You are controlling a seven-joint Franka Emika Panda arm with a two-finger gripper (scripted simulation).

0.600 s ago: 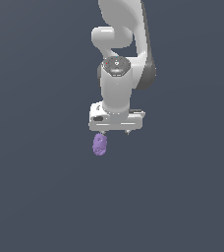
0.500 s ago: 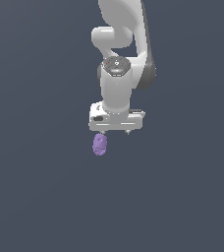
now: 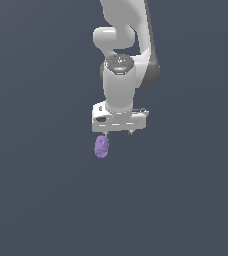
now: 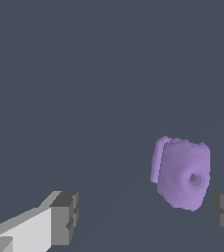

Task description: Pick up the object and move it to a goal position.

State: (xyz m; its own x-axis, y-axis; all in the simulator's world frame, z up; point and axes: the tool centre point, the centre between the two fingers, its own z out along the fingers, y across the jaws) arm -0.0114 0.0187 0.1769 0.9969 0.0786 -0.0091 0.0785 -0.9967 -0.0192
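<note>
The tool [image 3: 118,131] of a white Franka Panda arm [image 3: 123,55] hangs above a plain slate-grey surface [image 3: 41,190], its fingers spread wide and gripping nothing, in what looks like the approach stage of a pick-up. In the wrist view the two dark finger pads [image 4: 65,217] stand well apart, and the object [image 4: 182,178] sits in the gap between them but far off centre, close to one pad and well clear of the other; neither pad touches it. That offset suggests the tool is not yet lined up for a clean squeeze and may need to shift sideways before it closes. In the exterior view the object [image 3: 102,146] appears just below the tool's body, toward the exterior view's left of its midline. Whether it rests on the surface cannot be told, as the render shows no shadow or contact line. It is a small light-purple lump, roughly oval, with a bumpy skin and a dimple on the face turned to the wrist camera, and clearly narrower than the open tool. No goal marker is visible in either view.
</note>
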